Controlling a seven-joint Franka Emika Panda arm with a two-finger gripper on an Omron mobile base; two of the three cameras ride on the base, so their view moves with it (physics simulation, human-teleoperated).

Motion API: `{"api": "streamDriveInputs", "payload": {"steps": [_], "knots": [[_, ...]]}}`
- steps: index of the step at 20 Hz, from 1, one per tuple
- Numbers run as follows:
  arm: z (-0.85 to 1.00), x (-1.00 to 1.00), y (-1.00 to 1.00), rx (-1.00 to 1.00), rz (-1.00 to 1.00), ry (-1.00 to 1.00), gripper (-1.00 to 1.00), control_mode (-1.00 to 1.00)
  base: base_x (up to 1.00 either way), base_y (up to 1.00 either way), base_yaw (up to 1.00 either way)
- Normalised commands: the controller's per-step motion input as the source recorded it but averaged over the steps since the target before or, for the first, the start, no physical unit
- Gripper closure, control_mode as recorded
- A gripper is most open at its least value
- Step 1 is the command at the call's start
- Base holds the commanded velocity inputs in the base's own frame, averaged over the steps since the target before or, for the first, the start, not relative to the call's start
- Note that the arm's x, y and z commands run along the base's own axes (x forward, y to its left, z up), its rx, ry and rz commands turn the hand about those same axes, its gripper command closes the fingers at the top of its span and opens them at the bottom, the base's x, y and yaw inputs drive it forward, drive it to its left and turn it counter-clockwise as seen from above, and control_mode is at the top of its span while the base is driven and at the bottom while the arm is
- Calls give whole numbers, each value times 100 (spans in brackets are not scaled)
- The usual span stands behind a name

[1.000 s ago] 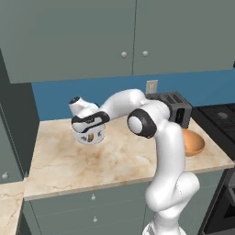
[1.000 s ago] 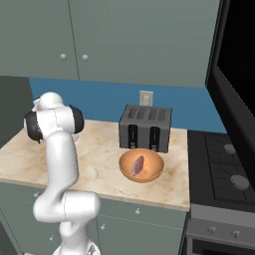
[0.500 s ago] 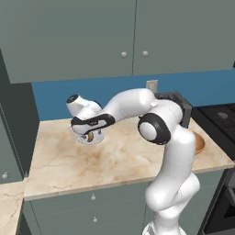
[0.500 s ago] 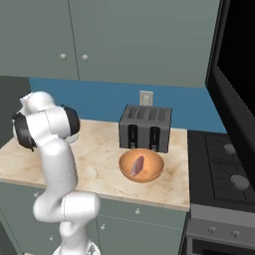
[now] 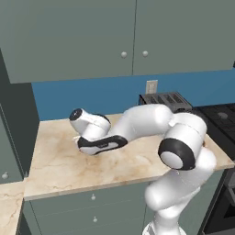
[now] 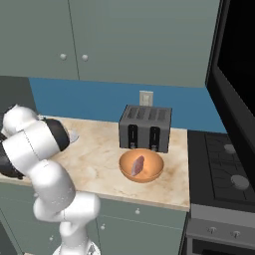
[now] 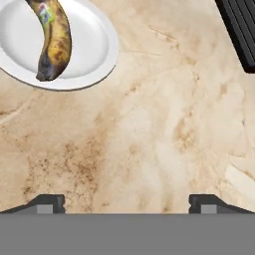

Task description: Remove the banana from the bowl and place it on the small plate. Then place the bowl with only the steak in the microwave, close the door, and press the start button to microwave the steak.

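Slotted dark toaster (image 6: pixel 145 127) sits against the blue backsplash, directly behind the bowl (image 6: pixel 141 166). Bowl is smooth, round, orange-brown, holding only the pinkish steak (image 6: pixel 138 165). Well left of the toaster, the flat light-grey small plate (image 7: pixel 94 55) carries the spotted banana (image 7: pixel 54 40). Gripper (image 7: pixel 127 201) fingers spread wide, empty, over bare marbled counter (image 7: pixel 159 134).
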Motion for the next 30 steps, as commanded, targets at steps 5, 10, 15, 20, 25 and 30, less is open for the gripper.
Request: {"api": "streamDriveInputs", "payload": {"steps": [5, 10, 15, 20, 25, 30], "knots": [[11, -43, -90, 1, -11, -4, -100, -100, 0, 0, 0], [19, -5, -100, 3, -18, 1, -100, -100, 0, 0, 0], [15, 0, -100, 5, -16, 5, -100, -100, 0, 0, 0], [8, -1, -100, 7, -15, 2, -100, -100, 0, 0, 0], [0, -1, -100, 7, -16, 1, -100, -100, 0, 0, 0], [0, 0, -100, 9, -15, 0, -100, -100, 0, 0, 0]]}}
